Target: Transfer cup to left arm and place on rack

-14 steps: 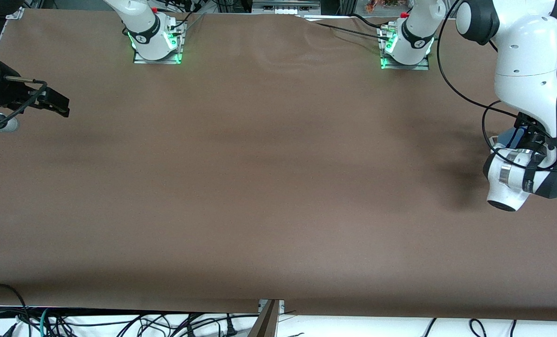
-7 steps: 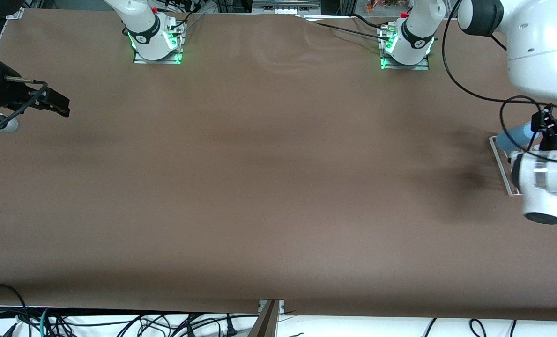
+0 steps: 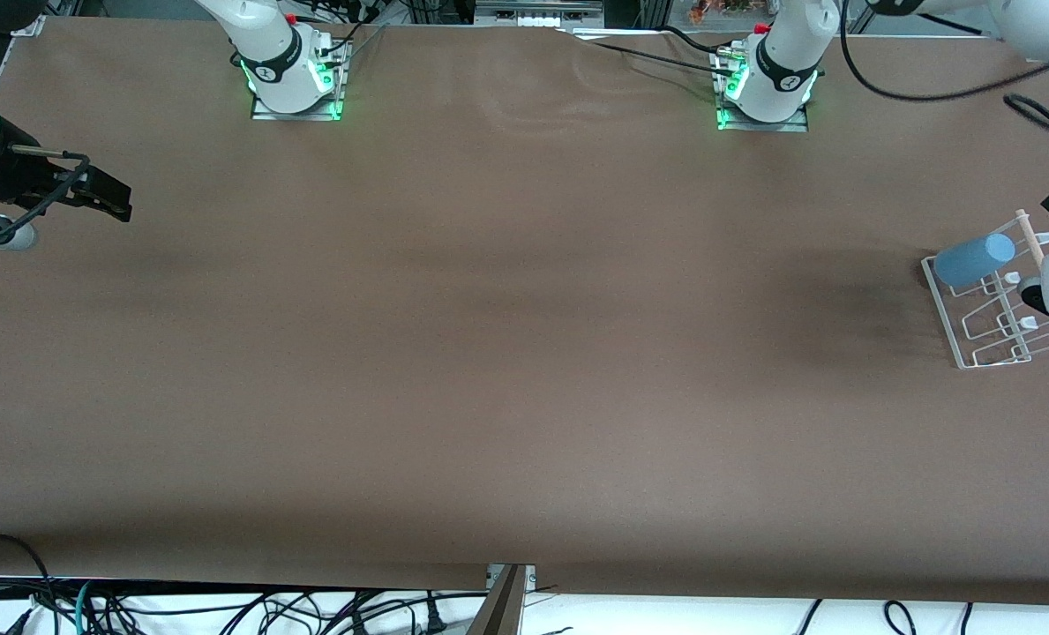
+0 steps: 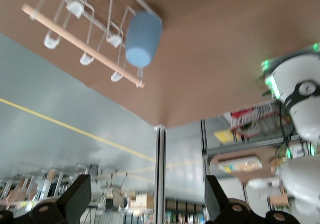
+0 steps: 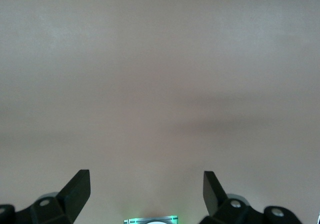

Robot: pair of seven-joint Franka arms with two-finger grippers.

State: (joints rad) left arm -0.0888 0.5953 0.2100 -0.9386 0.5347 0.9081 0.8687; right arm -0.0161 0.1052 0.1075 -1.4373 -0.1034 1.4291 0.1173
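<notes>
Resting on the rack (image 3: 965, 339), the cup (image 3: 974, 258) lies tilted over the wire loops at the rack end farther from the front camera, its closed base pointing up toward the wooden dowel (image 3: 1029, 233). That end is the one toward the robot bases, and the loops prop the cup so it cannot roll off onto the bench (image 3: 524, 353). The rack sits at the left arm's end of the bench, within that arm's reach. Nothing grips the cup. The left hand (image 4: 150, 206) is above the rack's bench edge, fingers spread wide and empty, which suggests the placement is complete. The right hand (image 5: 146, 194) waits over bare bench at the end away from the rack, fingers likewise apart and empty.
</notes>
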